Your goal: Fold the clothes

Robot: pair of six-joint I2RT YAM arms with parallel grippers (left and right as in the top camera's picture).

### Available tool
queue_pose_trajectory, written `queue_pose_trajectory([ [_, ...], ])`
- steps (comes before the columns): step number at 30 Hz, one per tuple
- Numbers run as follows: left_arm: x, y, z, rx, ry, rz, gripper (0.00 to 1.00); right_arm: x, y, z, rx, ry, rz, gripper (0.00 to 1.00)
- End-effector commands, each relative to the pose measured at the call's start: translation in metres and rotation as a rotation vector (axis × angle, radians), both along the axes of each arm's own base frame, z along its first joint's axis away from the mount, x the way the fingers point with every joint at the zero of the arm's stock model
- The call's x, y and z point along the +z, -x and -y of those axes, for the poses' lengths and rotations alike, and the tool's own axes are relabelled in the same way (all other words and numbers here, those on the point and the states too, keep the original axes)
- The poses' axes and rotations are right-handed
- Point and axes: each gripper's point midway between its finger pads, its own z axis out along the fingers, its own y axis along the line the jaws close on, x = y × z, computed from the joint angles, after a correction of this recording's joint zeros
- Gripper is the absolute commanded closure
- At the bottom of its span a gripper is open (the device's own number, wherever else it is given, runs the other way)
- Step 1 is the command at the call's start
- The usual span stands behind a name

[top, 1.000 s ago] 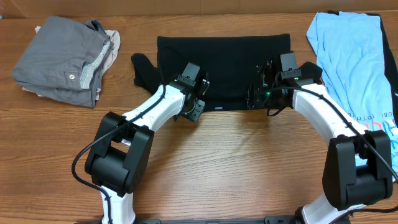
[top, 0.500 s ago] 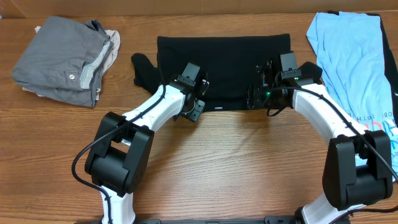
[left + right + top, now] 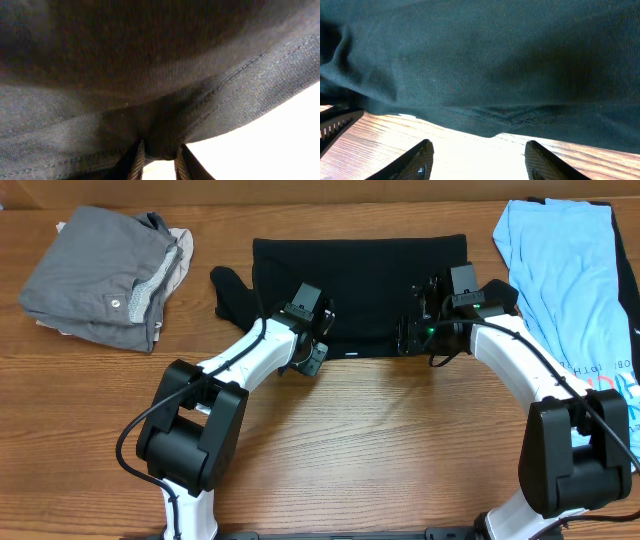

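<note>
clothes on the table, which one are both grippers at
The black T-shirt in the middle: the left gripper is closing on its near hem, the right gripper stands open at it. The grey pile and the light blue T-shirt lie off to the sides.

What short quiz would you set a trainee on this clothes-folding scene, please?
1. True or false: the right gripper is shut on the black T-shirt.
2. What lies farthest to the robot's right? A red towel; B light blue T-shirt; C white socks.
3. Which gripper is closing on black fabric?
Key: 1 false, its jaws stand wide, with the hem ahead of them; 2 B; 3 the left gripper.
</note>
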Motion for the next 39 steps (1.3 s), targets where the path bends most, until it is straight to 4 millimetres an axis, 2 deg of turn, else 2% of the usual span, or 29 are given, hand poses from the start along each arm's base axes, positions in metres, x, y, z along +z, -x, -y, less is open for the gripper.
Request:
queue_pose_trajectory([
  [1,-0.013,0.005,0.0,-0.011,-0.006,-0.023,0.8,-0.003,0.001,0.003,-0.008,0.011,-0.007,0.38],
  [4,-0.008,-0.001,0.003,-0.01,0.001,-0.009,0.8,-0.003,0.001,0.003,-0.008,0.011,-0.007,0.38],
  [13,0.034,-0.023,0.014,-0.011,0.02,0.029,0.87,-0.004,0.001,0.003,-0.008,0.011,-0.007,0.38],
  [16,0.044,-0.028,0.017,-0.011,0.024,0.039,0.93,-0.004,0.001,0.003,-0.008,0.011,-0.007,0.38],
  [18,0.046,-0.029,0.017,-0.011,0.026,0.041,0.96,-0.004,0.002,0.003,-0.008,0.011,-0.01,0.38],
  [26,0.053,-0.027,0.016,-0.011,0.018,0.025,0.96,-0.004,0.003,0.003,-0.008,0.011,-0.015,0.38],
  [36,0.096,-0.026,0.016,-0.006,0.008,0.003,0.96,0.0,0.008,-0.01,0.021,-0.062,-0.033,0.38],
  [39,0.101,-0.025,0.015,-0.007,0.005,-0.002,0.96,0.0,0.008,-0.012,0.027,-0.061,-0.029,0.38],
])
